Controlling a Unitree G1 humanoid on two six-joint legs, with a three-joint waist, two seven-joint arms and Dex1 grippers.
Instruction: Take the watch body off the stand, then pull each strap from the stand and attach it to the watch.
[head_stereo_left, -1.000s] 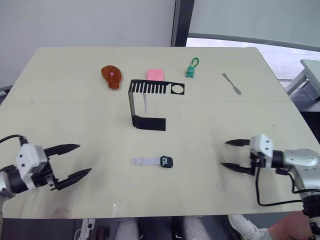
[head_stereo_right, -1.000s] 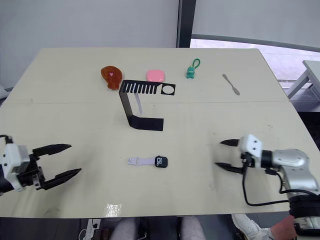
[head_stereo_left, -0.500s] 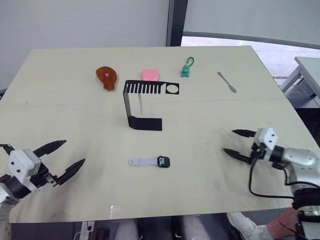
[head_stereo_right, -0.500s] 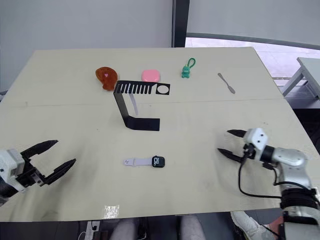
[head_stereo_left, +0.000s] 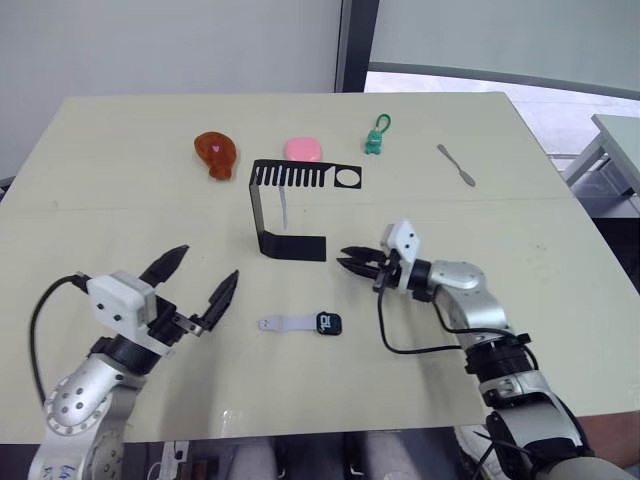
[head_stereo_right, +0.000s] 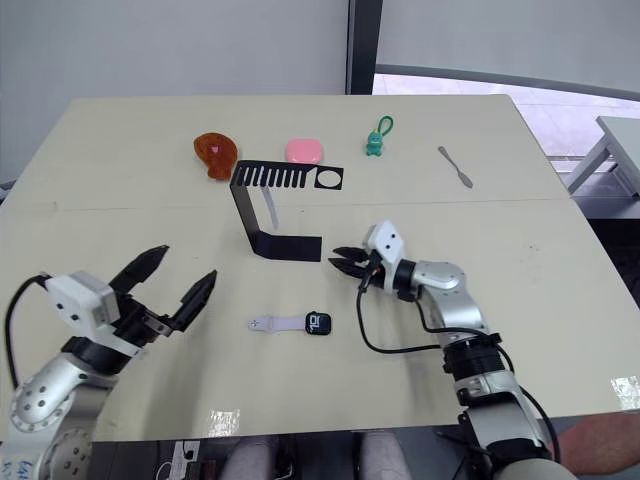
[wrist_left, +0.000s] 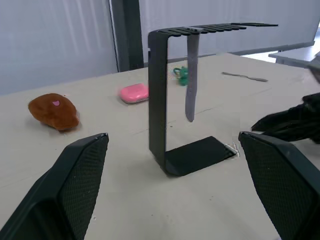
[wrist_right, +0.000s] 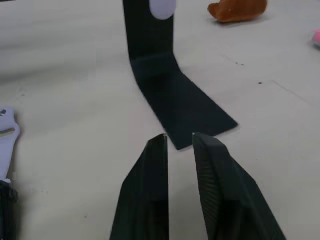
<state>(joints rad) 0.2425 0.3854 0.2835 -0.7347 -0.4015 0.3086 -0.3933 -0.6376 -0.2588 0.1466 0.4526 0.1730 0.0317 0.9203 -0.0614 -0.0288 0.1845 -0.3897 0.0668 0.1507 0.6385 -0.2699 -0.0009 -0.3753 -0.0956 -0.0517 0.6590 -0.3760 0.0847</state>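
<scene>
Done: watch body (head_stereo_left: 330, 323) off the stand (head_stereo_left: 287, 205), one strap (head_stereo_left: 284, 323) fitted (lying mid-worktop).
Left: second strap (wrist_left: 191, 75) hangs on stand.
Tools: left tool (head_stereo_left: 198, 284) spread; right tool (head_stereo_left: 352, 259) nearly pressed together, empty.

Table (head_stereo_left: 120, 250): pale cream-yellow, plain. Stand (head_stereo_left: 262, 205): solid black, with a comb pattern of slots along its top and one round hole at the right end. Strap hanging from the stand (wrist_left: 191, 75): pale grey-lavender. Strap on the table (head_stereo_left: 286, 323): whitish lavender. Watch body (head_stereo_left: 329, 323): black case, dark screen with pale digits. Left gripper (head_stereo_left: 195, 288): black fingers with a fine grid texture on the pads, white housing. Right gripper (head_stereo_left: 353, 262): black fingers, white housing. Far side: brown toy (head_stereo_left: 215, 153) with a pink heart, pink object (head_stereo_left: 304, 149), green keychain figure (head_stereo_left: 374, 141), grey spatula (head_stereo_left: 457, 165).
</scene>
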